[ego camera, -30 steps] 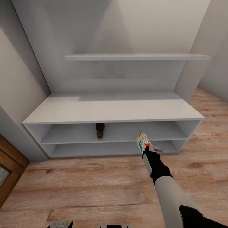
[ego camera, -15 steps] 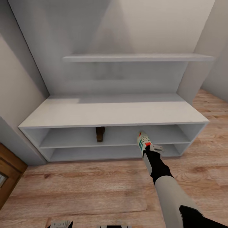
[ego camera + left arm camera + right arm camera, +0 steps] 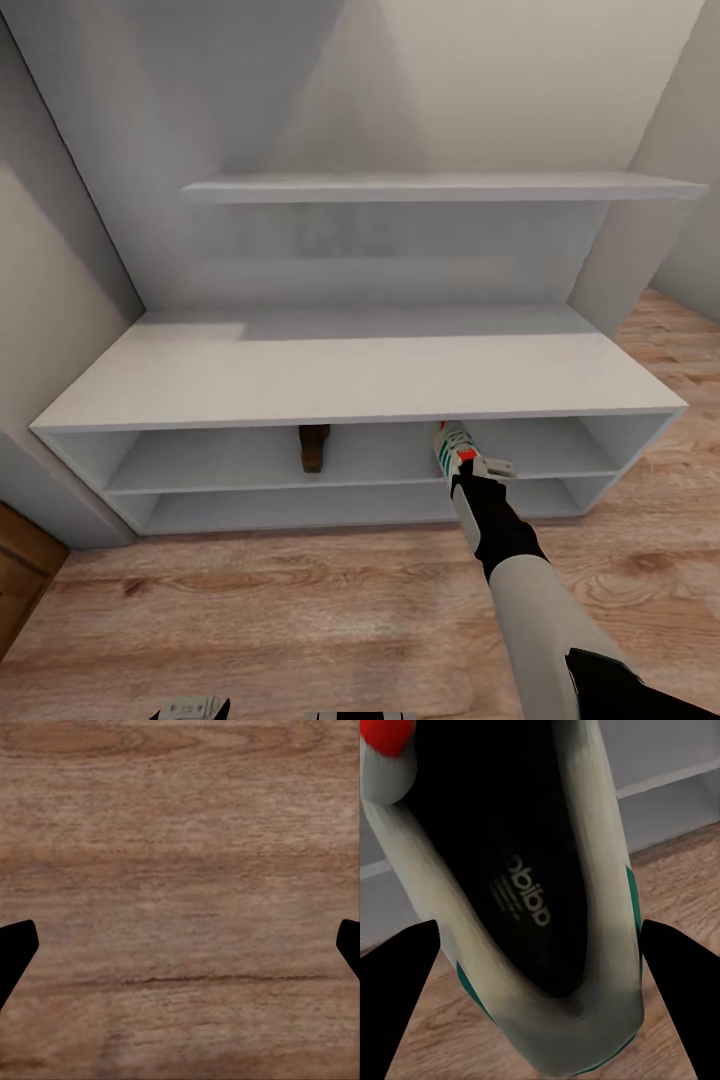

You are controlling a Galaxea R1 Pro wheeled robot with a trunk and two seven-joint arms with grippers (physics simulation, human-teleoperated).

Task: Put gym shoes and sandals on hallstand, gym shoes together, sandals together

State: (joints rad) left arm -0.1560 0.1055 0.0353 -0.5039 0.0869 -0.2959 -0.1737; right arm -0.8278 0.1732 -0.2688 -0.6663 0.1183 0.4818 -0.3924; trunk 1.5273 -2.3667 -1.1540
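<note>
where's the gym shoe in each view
Head view: gym shoe lower right of centre, at the right gripper, toe at the hallstand upper shelf opening.
Right wrist view: the shoe takes up the middle between the jaws, dark inside facing the camera.
Left wrist view: not in it; corridor floor instead.
Shared landmark: hallstand shelf edge and the wood floor.

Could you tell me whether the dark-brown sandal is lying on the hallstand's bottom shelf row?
No, in the head view the sandal rests in the upper open shelf row of the hallstand, left of the gym shoe.
</note>
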